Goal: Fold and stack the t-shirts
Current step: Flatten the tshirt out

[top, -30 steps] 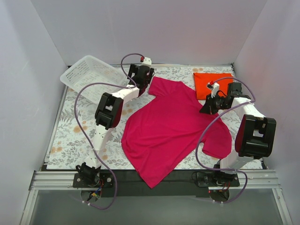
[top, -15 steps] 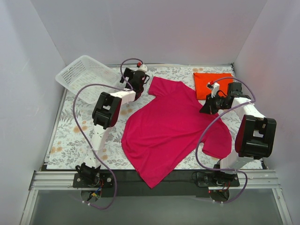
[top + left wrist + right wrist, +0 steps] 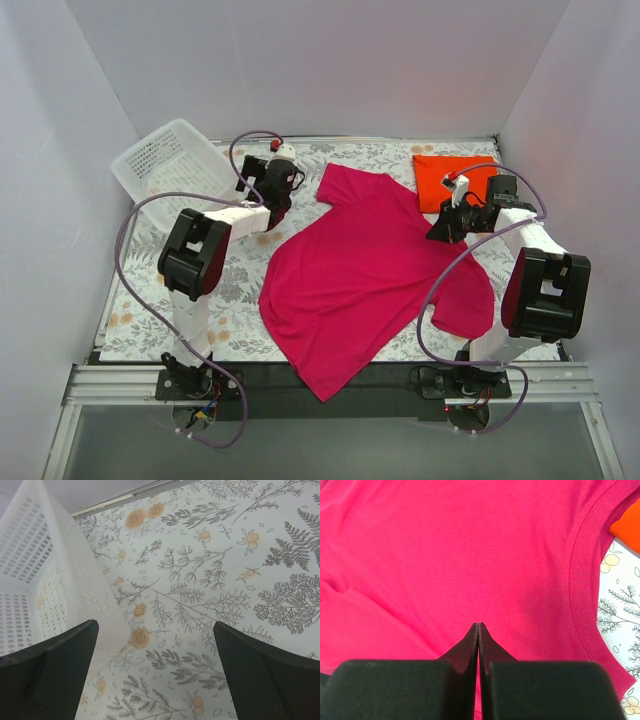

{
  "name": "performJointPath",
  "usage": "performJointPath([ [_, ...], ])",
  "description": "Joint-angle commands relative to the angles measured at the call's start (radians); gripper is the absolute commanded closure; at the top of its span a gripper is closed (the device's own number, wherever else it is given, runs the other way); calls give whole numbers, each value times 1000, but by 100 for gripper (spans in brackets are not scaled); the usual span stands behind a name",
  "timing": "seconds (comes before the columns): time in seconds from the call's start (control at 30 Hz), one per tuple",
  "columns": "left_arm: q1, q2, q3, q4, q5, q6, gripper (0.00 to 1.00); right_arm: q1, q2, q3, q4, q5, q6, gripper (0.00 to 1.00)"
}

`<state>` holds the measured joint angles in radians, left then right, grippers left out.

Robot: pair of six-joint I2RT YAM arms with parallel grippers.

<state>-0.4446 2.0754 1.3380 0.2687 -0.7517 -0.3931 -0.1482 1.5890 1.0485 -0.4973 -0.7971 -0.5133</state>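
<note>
- Enclosing the work area on three sides, plain pale walls (image 3: 300,60) stand close around the table (image 3: 150,290), whose top is floral-printed, flat and matte.
- The magenta t-shirt (image 3: 360,270) lies spread and unfolded across the table's middle, with one corner hanging over the near edge. Its long axis runs diagonally, neckline toward the far right and hem toward the near left.
- The white mesh basket (image 3: 165,165) sits in the far left corner, apart from both shirts.
- The orange t-shirt (image 3: 445,180) rests folded in the far right corner, just beyond the magenta neckline.
- The right gripper (image 3: 478,626) hangs directly over the magenta fabric beside the neckline rib. Its jaws are pressed together and no fabric shows between them.
- The left gripper (image 3: 155,627) hovers with jaws spread wide and empty over bare table between the basket and the shirt. The shirt's far sleeve lies just to its right.
- Judgement: the right arm is nearer the shirt. Folding calls for grips along the diagonal, so each arm likely takes the end on its own side.
</note>
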Motion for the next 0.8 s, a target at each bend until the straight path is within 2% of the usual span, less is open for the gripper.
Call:
performJointPath([
  [0.0, 7, -150, -71, -29, -44, -85, 6, -2, -38, -2, 3, -33, -14, 96],
  [0.3, 24, -460, -195, -296, 175, -246, 11, -2, -43, -1, -1, -36, -16, 96],
  [0.5, 38, -610, -290, -339, 244, -309, 11, -2, -46, 1, 0, -45, -16, 96],
  [0.6, 85, -582, -205, -399, 287, -383, 10, -2, -44, 2, -3, -48, -14, 96],
  [0.77, 214, -373, 53, -534, 333, -574, 9, -2, -57, -1, -3, -47, -14, 96],
])
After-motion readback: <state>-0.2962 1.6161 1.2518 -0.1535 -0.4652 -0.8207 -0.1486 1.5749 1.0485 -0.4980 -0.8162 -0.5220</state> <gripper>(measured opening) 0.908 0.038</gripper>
